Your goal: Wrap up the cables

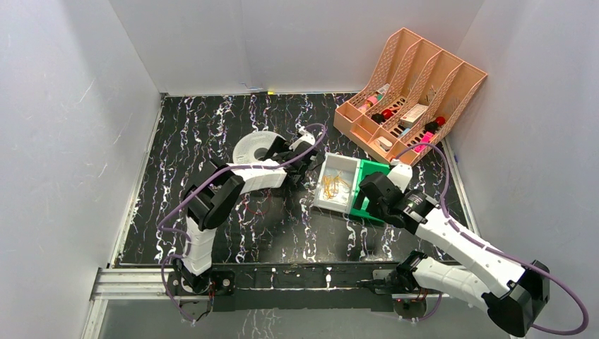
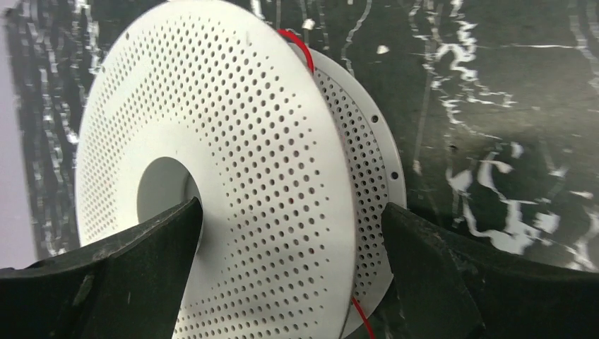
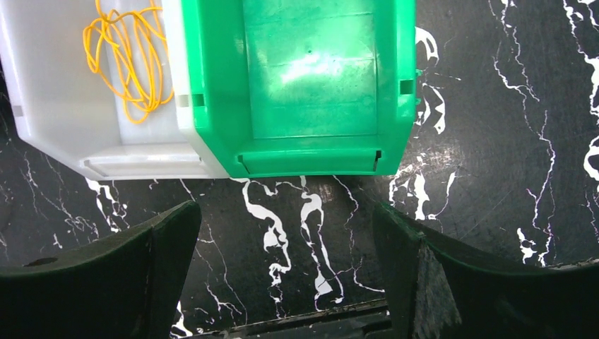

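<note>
Currently left tool [image 2: 289,208] apart astride spool [image 2: 233,106] rim; right tool [image 3: 284,206] apart before green bin [image 3: 307,161].

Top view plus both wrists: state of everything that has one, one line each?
left gripper: open, fingers straddling the spool.
right gripper: open, holding nothing.
spool: not clamped.
red cable: runs between the spool's flanges, end trailing out.
green bin: empty.
white bin: holds loose yellow wires.
</note>
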